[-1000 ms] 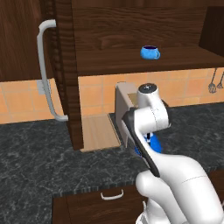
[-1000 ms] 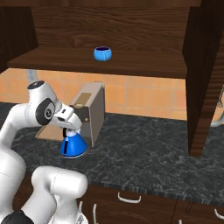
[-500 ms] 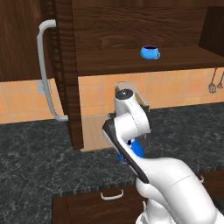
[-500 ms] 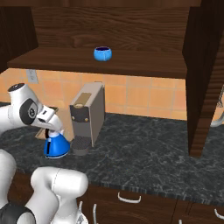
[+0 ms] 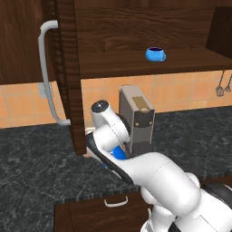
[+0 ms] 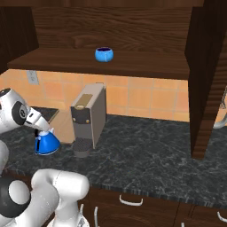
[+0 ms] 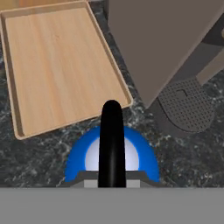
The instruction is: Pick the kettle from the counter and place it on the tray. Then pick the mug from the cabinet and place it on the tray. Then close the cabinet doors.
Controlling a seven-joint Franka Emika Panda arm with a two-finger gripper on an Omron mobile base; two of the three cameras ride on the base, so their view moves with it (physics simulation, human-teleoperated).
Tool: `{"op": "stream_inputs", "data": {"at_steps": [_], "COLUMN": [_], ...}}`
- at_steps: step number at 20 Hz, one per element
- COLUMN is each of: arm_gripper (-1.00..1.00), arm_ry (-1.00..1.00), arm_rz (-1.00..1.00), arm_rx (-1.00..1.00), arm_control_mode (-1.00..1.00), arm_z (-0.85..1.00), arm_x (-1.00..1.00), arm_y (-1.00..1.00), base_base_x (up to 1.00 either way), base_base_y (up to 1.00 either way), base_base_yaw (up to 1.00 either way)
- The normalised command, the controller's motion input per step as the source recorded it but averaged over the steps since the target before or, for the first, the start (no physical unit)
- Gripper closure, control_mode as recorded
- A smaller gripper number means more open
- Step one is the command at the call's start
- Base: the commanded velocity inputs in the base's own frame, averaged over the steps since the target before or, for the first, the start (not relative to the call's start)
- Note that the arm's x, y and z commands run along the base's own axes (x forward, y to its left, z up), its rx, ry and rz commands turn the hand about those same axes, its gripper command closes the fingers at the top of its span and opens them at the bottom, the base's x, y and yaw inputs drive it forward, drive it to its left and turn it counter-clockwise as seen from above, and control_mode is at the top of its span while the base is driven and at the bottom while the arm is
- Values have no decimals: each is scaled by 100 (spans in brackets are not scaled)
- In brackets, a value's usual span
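The blue kettle hangs in my gripper, which is shut on its black arched handle, just left of the grey coffee machine. In the hand view the kettle is over the dark marbled counter, right at the near edge of the tan wooden tray. My arm hides most of the kettle in the left base view. The blue mug stands on the shelf of the open cabinet.
The coffee machine and its drip grate stand close beside the tray. The left cabinet door stands open with its bar handle. The right door is open too. Utensils hang on the tiled wall.
My arm has swung left with the kettle in its grip, from in front of the coffee machine to the near edge of the tray. The mug and the doors are as before.
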Motion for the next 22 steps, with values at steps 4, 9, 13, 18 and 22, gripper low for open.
{"op": "stream_inputs", "data": {"at_steps": [4,9,13,18,22], "arm_gripper": [100,100,100,100,100], "arm_ry": [-15,-20,-17,-10,0], "arm_rz": [-2,0,0,-5,-12], "arm_rx": [0,2,1,0,0], "arm_control_mode": [-100,-100,-100,-100,-100], "arm_z": [-3,0,0,-4,-2], "arm_x": [79,77,68,69,74], "arm_y": [44,13,3,14,18], "base_base_x": [0,0,0,0,0], "base_base_y": [0,0,0,0,0], "base_base_yaw": [0,0,0,0,0]}}
